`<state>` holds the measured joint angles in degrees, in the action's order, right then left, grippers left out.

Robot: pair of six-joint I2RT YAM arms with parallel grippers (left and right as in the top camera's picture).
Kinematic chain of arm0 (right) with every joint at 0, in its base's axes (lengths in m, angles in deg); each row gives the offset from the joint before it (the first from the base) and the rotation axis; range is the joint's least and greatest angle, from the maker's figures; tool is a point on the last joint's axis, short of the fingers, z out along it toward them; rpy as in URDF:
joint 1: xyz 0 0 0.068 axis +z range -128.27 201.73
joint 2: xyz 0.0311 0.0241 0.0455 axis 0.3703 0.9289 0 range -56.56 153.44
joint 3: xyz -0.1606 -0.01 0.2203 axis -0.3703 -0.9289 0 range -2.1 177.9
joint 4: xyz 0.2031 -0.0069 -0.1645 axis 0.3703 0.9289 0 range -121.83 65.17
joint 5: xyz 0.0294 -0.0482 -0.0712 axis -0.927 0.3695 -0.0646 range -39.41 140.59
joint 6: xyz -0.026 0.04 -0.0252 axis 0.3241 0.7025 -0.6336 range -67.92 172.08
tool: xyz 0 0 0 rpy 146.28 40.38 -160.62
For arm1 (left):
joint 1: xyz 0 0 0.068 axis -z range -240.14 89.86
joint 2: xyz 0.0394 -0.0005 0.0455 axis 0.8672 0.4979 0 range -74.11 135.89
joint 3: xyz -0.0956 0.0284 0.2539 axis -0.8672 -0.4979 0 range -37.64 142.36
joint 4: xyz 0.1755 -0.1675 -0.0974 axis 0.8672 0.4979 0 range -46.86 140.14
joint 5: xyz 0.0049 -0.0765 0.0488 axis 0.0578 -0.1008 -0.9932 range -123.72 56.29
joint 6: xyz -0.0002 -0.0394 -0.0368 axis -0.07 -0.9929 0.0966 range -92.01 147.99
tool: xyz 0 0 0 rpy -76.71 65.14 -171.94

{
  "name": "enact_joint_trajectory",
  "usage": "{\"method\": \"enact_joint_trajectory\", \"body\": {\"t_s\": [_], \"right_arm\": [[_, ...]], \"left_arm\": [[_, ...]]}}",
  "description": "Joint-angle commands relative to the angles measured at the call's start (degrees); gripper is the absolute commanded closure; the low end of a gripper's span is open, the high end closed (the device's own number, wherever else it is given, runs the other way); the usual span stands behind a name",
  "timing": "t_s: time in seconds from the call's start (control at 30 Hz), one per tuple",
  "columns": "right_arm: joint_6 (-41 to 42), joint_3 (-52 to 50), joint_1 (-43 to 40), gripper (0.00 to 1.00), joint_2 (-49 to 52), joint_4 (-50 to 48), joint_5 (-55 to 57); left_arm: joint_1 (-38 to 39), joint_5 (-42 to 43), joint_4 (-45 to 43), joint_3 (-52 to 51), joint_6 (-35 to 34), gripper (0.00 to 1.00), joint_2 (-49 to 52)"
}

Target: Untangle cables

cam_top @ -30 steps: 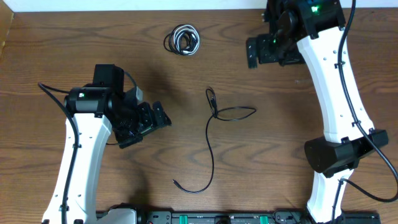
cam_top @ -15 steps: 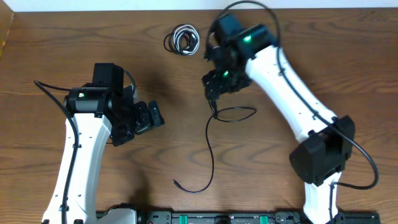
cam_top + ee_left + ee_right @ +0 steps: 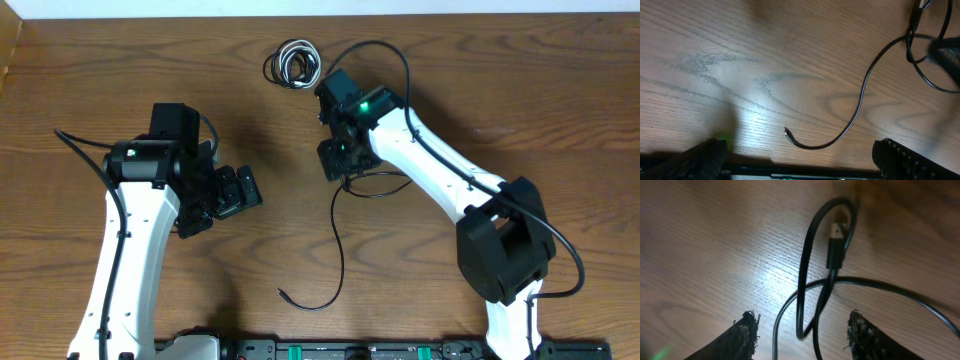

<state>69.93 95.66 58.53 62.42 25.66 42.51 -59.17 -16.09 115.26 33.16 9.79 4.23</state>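
Observation:
A thin black cable [image 3: 340, 245] lies loose on the table, from a small loop [image 3: 385, 183] down to a free end [image 3: 283, 293]. My right gripper [image 3: 338, 160] is open right over its upper plug end. In the right wrist view the plug [image 3: 836, 250] and a folded cable loop [image 3: 807, 295] lie between the open fingers [image 3: 802, 335], not gripped. A coiled bundle with a white cable and a black one [image 3: 292, 65] lies at the back. My left gripper [image 3: 222, 200] is open and empty, left of the cable. Its view shows the free end [image 3: 787, 132].
The table's far edge runs just behind the bundle. A black rail [image 3: 330, 350] lies along the front edge. The right arm [image 3: 440, 180] reaches diagonally across the right half of the table. Thick cords run from both arms.
My right arm has swung from the back right corner to the loose black cable's upper end and come down over its plug. The left gripper has shifted slightly left.

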Motion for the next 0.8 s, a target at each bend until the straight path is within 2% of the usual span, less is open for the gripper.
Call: {"method": "enact_joint_trajectory", "body": {"t_s": [0.0,0.03,0.13,0.17,0.2,0.37,0.53,0.6,0.77], "right_arm": [[1.84,-2.73,1.64,0.48,-0.55,-2.08,0.0],[1.86,-3.1,1.9,0.57,-0.55,-2.84,0.02],[1.86,-3.1,2.03,0.76,-0.55,-4.07,0.0],[1.86,-3.1,2.03,0.84,-0.55,-4.44,0.0],[1.88,-3.08,2.01,0.98,-0.55,-4.61,0.0],[2.86,0.92,1.49,0.99,-1.03,-0.81,-0.04],[3.32,13.66,0.33,0.99,-4.11,7.91,-6.91],[2.38,21.46,0.02,0.99,-7.19,10.93,-13.16],[0.33,26.86,0.0,0.99,-13.81,12.74,-22.43]], "left_arm": [[0.09,-0.81,0.22,0.68,-0.09,0.02,0.02],[0.09,-0.79,0.24,0.68,-0.09,0.02,0.02],[0.09,-0.81,0.24,0.68,-0.07,0.02,0.02],[0.09,-0.79,0.24,0.68,-0.09,0.02,0.02],[0.09,-0.79,0.24,0.68,-0.07,0.02,0.02],[0.09,-0.79,0.04,0.68,-0.09,0.02,0.02],[0.09,-0.11,-0.42,0.68,-0.13,0.02,0.02],[0.09,5.14,1.05,0.68,-0.13,0.02,0.02],[0.09,18.75,3.65,0.68,-0.13,0.02,0.0]]}}
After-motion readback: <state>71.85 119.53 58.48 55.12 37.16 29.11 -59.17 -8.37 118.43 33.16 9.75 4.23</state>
